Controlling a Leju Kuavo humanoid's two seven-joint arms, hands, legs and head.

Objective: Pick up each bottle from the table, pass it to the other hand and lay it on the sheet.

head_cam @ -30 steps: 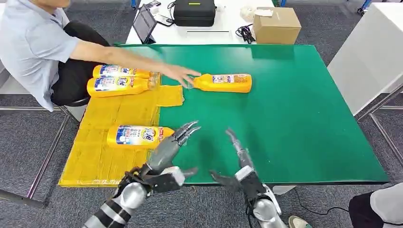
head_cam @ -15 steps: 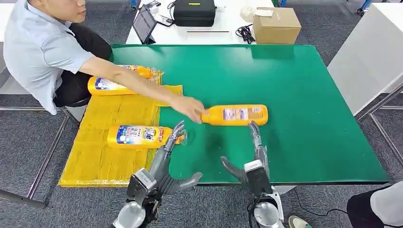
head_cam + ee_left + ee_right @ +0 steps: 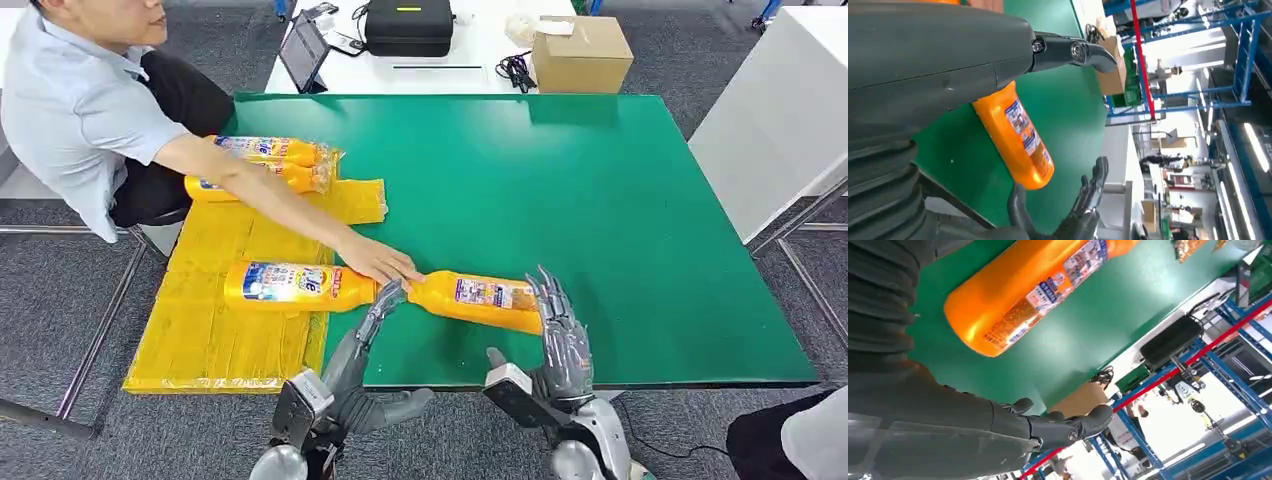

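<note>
An orange bottle [image 3: 478, 298] lies on its side on the green table [image 3: 620, 210], near the front edge. A person's hand [image 3: 377, 262] holds its neck end. My right hand [image 3: 557, 345] stands open with its fingers spread upright at the bottle's base; contact is unclear. My left hand [image 3: 357, 352] is open, its fingers reaching up toward the bottle's neck beside the person's hand. The left wrist view shows the bottle [image 3: 1018, 136] beyond my thumb, and the right wrist view shows the bottle [image 3: 1033, 290] lying past my fingers [image 3: 1063, 427]. Another bottle [image 3: 290, 285] lies on the yellow sheet [image 3: 225, 340].
Two more bottles [image 3: 268, 150] lie at the sheet's far end, partly behind the person's arm [image 3: 250, 185]. The person sits at the left. A white table behind carries a black case [image 3: 408, 25], a cardboard box [image 3: 582, 52] and a tablet [image 3: 303, 50]. Another white table [image 3: 790, 110] stands at the right.
The person has dragged the orange bottle from the table's middle toward me, down to the front edge. My left hand has drawn back; my right hand has shifted right to the bottle's base.
</note>
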